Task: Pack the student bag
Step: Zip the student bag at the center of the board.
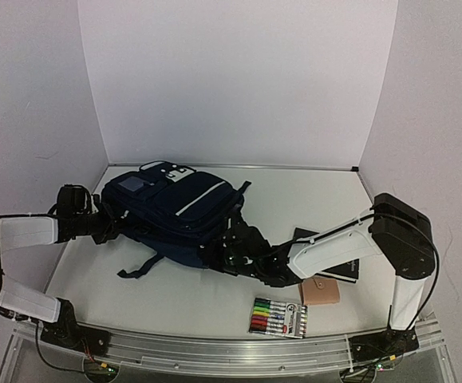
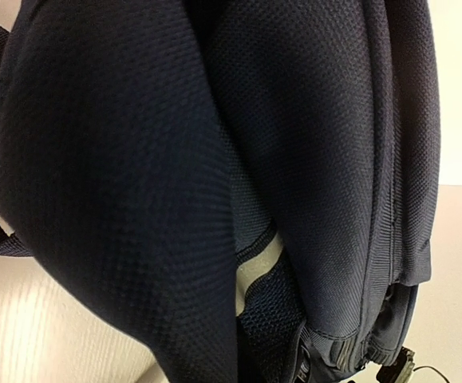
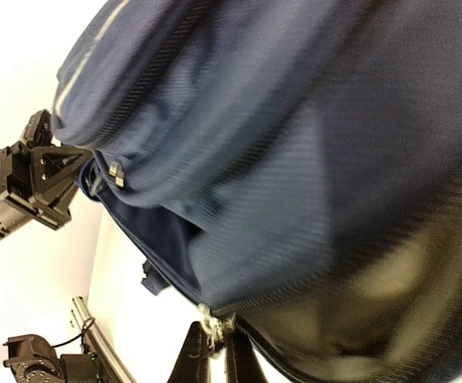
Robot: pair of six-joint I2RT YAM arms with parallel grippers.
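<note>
Navy-blue fabric everywhere up close: looking at the student bag [image 1: 175, 211], slumped left of centre on the table [image 1: 175, 295], lying slantwise from back-left to front-right. Pinned at both ends: left gripper [image 1: 109, 225] clamped shut, apparently on fabric at the far-left end; right gripper [image 3: 212, 357] pinched tight on the zipper pull [image 3: 207, 322] at the near-right corner. Probably calls for running that zip along the bag's length, toward the left arm. Nothing legible on the marker pack [image 1: 278, 317] by the front edge, right arm's side; too small to read.

light: bright, even | shadows: faint | wrist views: soft (right smeared)
</note>
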